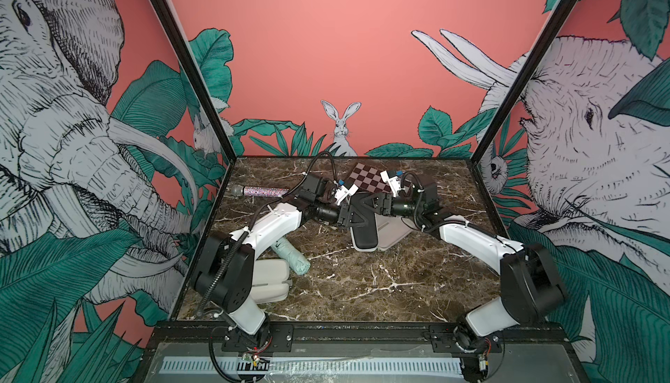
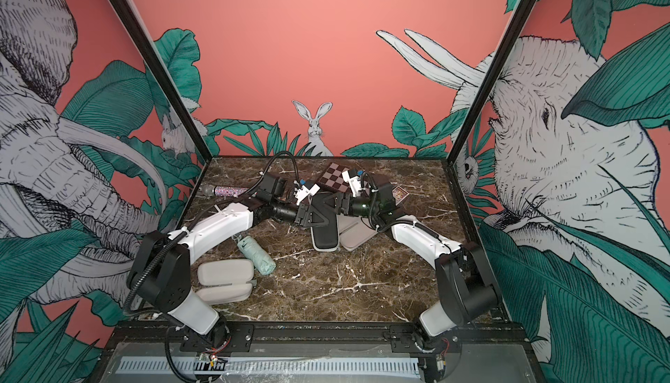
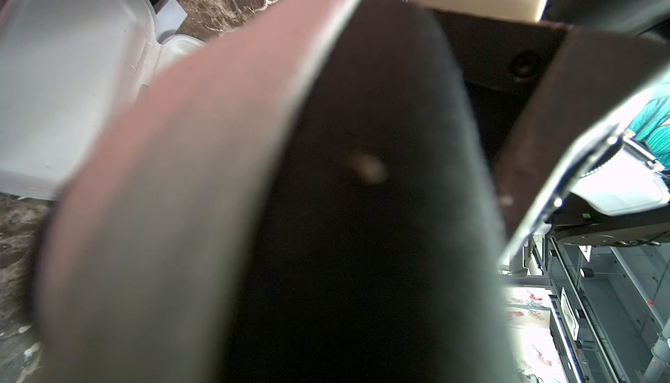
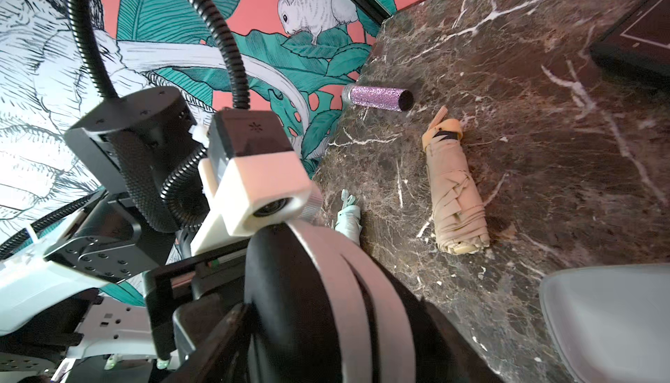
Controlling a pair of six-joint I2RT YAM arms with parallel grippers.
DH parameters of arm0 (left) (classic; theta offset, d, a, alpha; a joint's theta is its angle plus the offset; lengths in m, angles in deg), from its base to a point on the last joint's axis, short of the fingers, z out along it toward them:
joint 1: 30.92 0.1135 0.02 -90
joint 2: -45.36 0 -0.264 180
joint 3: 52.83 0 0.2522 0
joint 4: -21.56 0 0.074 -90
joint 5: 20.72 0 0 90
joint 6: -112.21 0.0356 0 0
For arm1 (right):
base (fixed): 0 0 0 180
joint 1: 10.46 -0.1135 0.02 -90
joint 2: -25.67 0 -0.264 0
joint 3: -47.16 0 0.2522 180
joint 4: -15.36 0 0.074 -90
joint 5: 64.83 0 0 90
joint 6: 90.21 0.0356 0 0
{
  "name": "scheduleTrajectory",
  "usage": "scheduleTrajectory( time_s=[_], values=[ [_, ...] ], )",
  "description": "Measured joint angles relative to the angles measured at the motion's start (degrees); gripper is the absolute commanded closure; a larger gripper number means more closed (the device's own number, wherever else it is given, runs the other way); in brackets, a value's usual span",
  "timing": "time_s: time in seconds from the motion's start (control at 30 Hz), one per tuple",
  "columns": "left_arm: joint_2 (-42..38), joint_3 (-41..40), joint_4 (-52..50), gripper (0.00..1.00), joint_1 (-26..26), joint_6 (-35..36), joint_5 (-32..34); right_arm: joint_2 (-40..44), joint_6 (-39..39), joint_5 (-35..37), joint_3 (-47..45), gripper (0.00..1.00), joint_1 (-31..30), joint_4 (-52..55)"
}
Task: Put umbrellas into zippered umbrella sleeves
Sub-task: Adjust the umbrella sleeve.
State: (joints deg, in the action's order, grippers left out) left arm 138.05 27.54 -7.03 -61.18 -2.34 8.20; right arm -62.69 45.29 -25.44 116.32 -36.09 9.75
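The black case (image 1: 365, 238) sits between the left gripper (image 1: 357, 216) and right gripper (image 1: 368, 203), both partly open, though I cannot tell whether either grips; closing it seems in hand, next catching its zip, while the tan umbrella (image 4: 455, 189) lies beyond the right gripper.

This is a robot test cell in a lab, a staged booth and not a lived-in room. A marble-patterned tabletop (image 1: 362, 290) sits inside black frame posts (image 1: 188, 65). The posts carry flat wall panels (image 1: 326, 54) printed with elephants, leaves and a rabbit (image 1: 340, 123) on pink. The left arm (image 1: 268, 225) and right arm (image 1: 471, 236) are bolted to a black rail (image 1: 362, 332) at the near edge. A slotted cable duct (image 1: 326, 365) runs just nearer. The left wrist view catches metal racking (image 3: 598, 290) beyond the cell.
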Motion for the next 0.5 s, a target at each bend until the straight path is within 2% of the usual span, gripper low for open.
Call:
scheduleTrajectory(
  time_s=[0.07, 0.13, 0.27, 0.33, 0.4, 0.43, 0.5],
  values=[
    [0.1, 0.1, -0.3, 0.56, 0.4, 0.6, 0.1, -1.4, 1.7, -1.3, 0.0, 0.56, 0.3, -3.0],
    [0.1, 0.2, -1.2, 0.51, 0.8, 1.2, 0.2, -2.6, 3.0, -2.4, -0.1, 0.66, 0.5, -5.7],
    [0.1, 1.2, -2.6, 0.29, 1.8, 2.1, 2.8, -4.2, 6.1, -2.3, -0.8, 0.83, 0.4, -12.0],
    [-0.3, 1.2, -0.8, 0.14, 2.1, 1.5, 6.2, -4.4, 7.0, -0.3, -1.7, 0.88, 0.2, -13.8],
    [-2.3, -1.0, 4.1, 0.04, 2.1, -0.9, 11.1, -4.7, 8.4, 3.0, -3.3, 0.9, 0.1, -16.4],
    [-4.3, -3.5, 7.7, 0.0, 2.1, -2.8, 14.3, -5.1, 9.6, 5.2, -4.3, 0.9, 0.0, -18.3],
    [-8.9, -9.4, 14.0, 0.0, 2.3, -6.8, 20.5, -6.1, 11.9, 9.3, -5.9, 0.91, 0.0, -21.8]
  ],
)
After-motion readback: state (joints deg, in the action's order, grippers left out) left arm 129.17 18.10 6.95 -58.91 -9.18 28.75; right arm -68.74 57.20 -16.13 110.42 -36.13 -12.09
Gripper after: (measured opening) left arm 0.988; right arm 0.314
